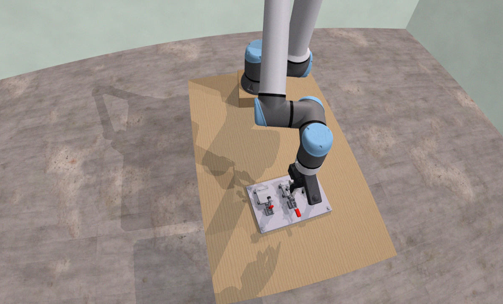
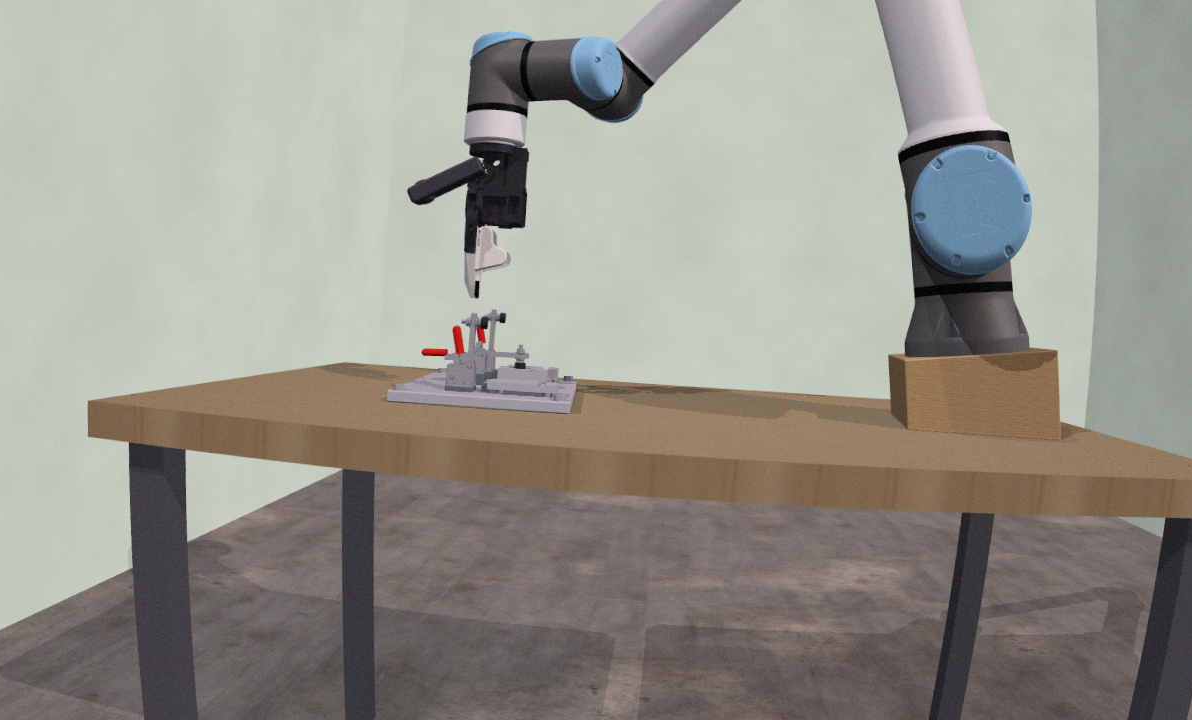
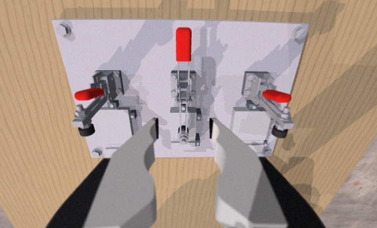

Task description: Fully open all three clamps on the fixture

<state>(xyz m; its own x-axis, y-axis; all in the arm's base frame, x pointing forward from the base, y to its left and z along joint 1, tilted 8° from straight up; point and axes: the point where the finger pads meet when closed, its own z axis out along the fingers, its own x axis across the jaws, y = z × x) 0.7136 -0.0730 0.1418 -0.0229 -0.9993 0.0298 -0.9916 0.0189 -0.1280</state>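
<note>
fixture plate sits flat on the table, parts seated on it. clock calls below are from the wrist view. clamp at 9 and clamp at 3 both have arms swung up, tips off their parts, so they look released (full travel on either: can't tell from here). middle clamp is the one left: red handle lies flat toward 12, arm runs to 6 with its spindle down over the middle part, which is what pins it. gripper hangs above the fixture, pointing down, touching none of it. fingers part open, nothing between them; that gap looks chosen to straddle a slim handle without hitting the neighbours. judging by the layout, next is a shift toward 12, down around the handle, then lift it up and over toward 6 to raise the arm. follow the pivot arc; a straight pull could slip off or drag the plate. keep fingers clear of the raised arms at 9 and 3, and don't nudge the middle part once unpinned.
</note>
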